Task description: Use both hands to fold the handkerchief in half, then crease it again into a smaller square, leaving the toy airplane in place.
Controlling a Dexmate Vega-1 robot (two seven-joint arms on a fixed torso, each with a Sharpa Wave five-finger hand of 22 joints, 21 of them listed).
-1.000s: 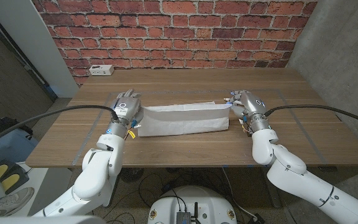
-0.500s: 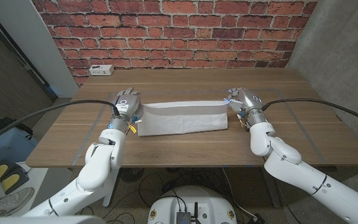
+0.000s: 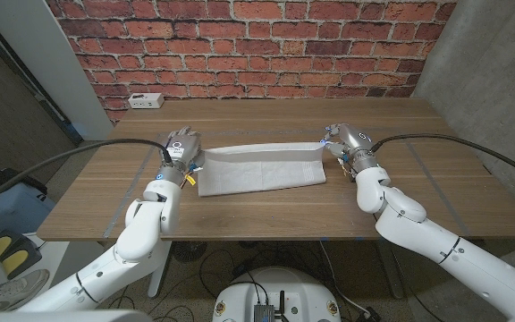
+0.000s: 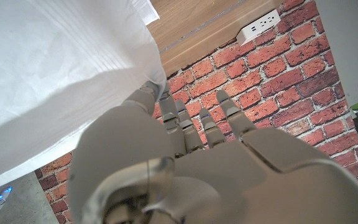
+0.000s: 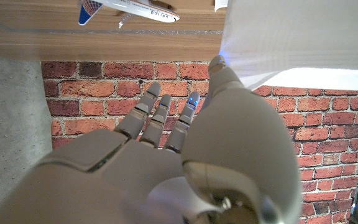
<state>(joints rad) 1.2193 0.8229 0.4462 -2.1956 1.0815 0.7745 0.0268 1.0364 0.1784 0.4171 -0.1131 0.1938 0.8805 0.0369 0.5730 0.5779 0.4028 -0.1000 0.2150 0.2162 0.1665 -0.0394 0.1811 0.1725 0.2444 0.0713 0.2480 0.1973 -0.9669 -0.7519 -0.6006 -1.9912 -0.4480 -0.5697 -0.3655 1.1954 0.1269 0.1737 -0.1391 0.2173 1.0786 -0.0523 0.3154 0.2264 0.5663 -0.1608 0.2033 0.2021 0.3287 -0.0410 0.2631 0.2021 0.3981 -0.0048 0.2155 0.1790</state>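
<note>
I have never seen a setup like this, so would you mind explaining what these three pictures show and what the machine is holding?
This is a two-armed robot standing at a wooden table, each arm ending in a hand with fingers. One picture comes from a camera on its head, looking down over both arms. The other two come from cameras on its wrists, looking along the palm of each hand; those views are turned, so the table appears above the brick wall.

On the table lies a white handkerchief, folded into a long strip. The left hand holds one end of it and the right hand the other, lifting the far edge; in the wrist views the cloth hangs over the fingers. A toy airplane shows on the table in the right wrist view. A white power strip sits at the far edge.
</note>
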